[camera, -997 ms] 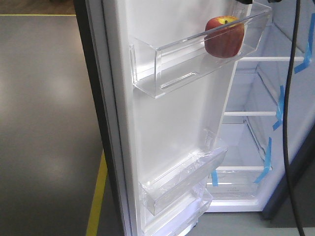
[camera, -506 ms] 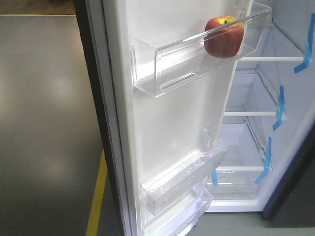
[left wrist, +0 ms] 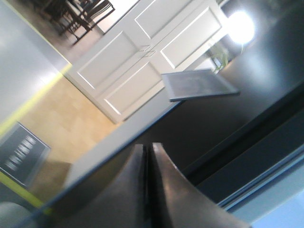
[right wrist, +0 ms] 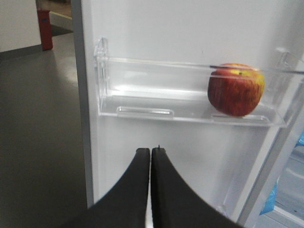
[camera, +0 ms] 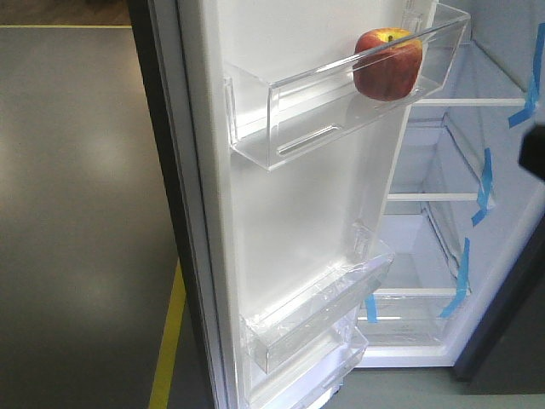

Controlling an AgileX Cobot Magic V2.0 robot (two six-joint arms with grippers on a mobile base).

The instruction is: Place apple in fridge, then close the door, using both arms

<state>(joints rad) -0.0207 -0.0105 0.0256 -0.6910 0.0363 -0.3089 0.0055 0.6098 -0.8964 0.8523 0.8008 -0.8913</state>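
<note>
The apple (camera: pixel 387 65) rests in the clear upper bin (camera: pixel 281 128) of the door (camera: pixel 289 213), at the bin's end nearest the fridge (camera: pixel 426 247) shelves, so placing looks done. The door stands wide open, and closing it remains. The apple is glossy red with a yellow patch round the stem. The right tool (right wrist: pixel 151 153), pinched together and empty, points just below the bin. The left tool (left wrist: pixel 148 148), likewise pinched and empty, faces a dark surface; its place relative to the bin cannot be told.

No readable text or labels.
</note>
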